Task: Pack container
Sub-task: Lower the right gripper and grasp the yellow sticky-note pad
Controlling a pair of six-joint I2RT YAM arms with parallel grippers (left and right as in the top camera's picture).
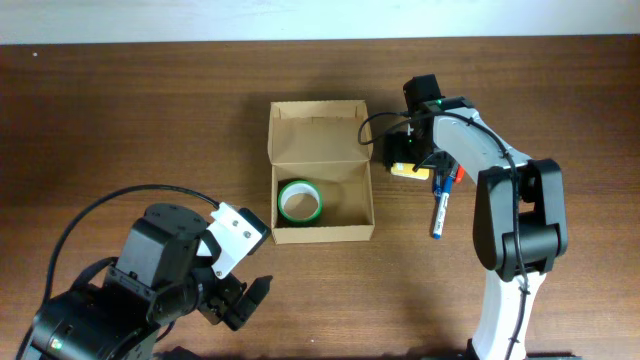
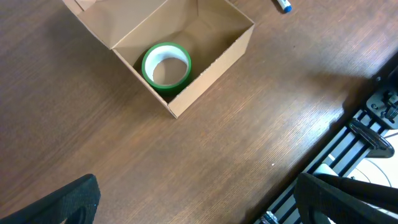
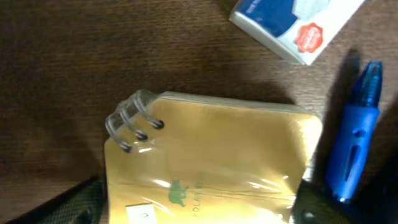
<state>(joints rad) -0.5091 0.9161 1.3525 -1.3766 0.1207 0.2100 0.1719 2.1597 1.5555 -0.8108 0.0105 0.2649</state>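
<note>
The container [image 1: 322, 233] is a tan cardboard box in the middle of the table, its flap lid [image 1: 316, 128] folded back on the far side. A green tape roll [image 1: 299, 201] lies flat inside it. The left wrist view shows the container [image 2: 214, 62] and the tape roll [image 2: 165, 64] ahead of my left gripper [image 2: 199, 205]. That left gripper [image 1: 248, 303] hovers open and empty near the front left. My right gripper [image 1: 408, 165] is lowered just right of the box. Its fingers straddle a yellow spiral notepad [image 3: 211, 162], close against its two side edges, in the right gripper [image 3: 199, 205] view.
A blue pen [image 1: 440, 210] lies right of the notepad, and the same blue pen [image 3: 354, 149] runs beside my right finger. A white and blue packet [image 3: 292, 22] lies beyond the notepad. The table's front edge and a metal rail [image 2: 348, 143] are near my left gripper.
</note>
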